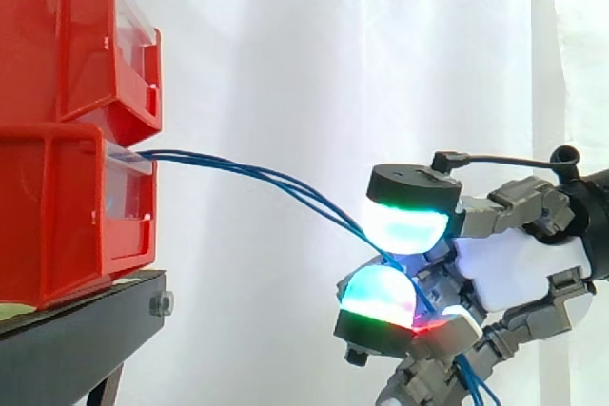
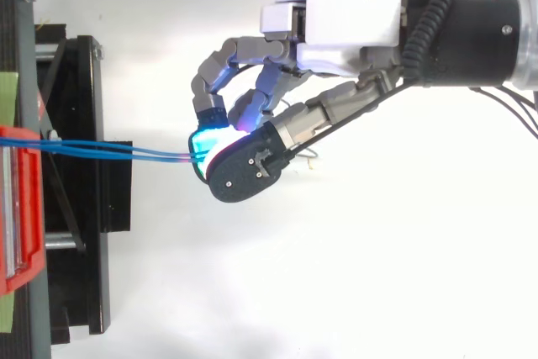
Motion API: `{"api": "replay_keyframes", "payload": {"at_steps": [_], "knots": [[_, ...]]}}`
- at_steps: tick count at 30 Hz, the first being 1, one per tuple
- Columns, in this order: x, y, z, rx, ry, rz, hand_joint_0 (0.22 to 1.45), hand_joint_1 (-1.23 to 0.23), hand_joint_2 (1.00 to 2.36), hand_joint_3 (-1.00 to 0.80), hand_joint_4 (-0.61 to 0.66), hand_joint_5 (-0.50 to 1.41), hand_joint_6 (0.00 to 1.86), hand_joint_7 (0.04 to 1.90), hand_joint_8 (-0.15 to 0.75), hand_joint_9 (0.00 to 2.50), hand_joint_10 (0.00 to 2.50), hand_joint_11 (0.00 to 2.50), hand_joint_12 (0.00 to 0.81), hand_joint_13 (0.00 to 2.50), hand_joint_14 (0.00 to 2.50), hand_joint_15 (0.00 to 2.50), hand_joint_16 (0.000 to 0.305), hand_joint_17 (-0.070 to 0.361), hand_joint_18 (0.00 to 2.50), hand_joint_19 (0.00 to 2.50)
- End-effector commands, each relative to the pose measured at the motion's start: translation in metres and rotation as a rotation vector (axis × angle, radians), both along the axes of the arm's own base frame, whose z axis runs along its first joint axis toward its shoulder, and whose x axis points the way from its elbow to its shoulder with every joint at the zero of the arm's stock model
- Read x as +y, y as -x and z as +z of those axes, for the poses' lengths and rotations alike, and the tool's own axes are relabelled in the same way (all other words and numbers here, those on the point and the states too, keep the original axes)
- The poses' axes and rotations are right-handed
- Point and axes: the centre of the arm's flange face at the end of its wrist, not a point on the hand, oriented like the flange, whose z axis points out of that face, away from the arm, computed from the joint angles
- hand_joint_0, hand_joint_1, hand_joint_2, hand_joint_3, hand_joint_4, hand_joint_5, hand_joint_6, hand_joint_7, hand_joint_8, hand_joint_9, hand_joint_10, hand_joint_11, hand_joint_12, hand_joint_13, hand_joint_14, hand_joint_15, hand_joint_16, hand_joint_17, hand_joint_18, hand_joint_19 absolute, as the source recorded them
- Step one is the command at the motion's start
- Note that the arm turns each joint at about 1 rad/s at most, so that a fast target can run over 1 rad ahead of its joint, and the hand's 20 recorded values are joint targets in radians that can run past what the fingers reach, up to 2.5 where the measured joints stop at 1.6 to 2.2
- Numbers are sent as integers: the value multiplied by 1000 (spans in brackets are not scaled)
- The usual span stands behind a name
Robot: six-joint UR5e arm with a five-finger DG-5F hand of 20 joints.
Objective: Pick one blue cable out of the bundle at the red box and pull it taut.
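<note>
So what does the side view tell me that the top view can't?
Side view: the upper red bin sits on the lower red bin, and the blue cables leave the lower one, slope down to the hand and dangle beneath it. Top view: the cables run side by side in a straight line, and the fingers curl in from the arm at right. Both: glowing pads pinch the cables, clear of the bins.

A lab setup: red bins (image 1: 57,206) on a black stand (image 1: 81,330) before a white curtain (image 1: 285,45).

A black stand (image 1: 86,330) with 1 bolt (image 1: 162,304) stands before a white curtain (image 1: 285,45).
</note>
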Motion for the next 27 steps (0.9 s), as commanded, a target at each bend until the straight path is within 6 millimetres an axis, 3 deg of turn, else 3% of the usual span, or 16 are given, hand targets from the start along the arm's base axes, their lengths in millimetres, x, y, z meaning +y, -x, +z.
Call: {"api": "replay_keyframes", "payload": {"at_steps": [1, 13, 27], "knots": [[1, -1, 2, -4, 0, 1, 504, -582, 1000, -500, 89, -140, 858, 1070, 293, 1119, 11, 1333, 368, 692, 17, 443, 56, 125, 498, 415], [2, -8, 16, -34, 4, 4, 474, -569, 1000, -500, 92, -143, 859, 1083, 310, 1118, 9, 1320, 380, 691, 18, 444, 59, 132, 494, 428], [2, -8, 16, -40, 5, 4, 449, -611, 1000, -500, 95, -146, 861, 1059, 329, 1114, 9, 1309, 390, 694, 17, 438, 61, 138, 505, 419]]}}
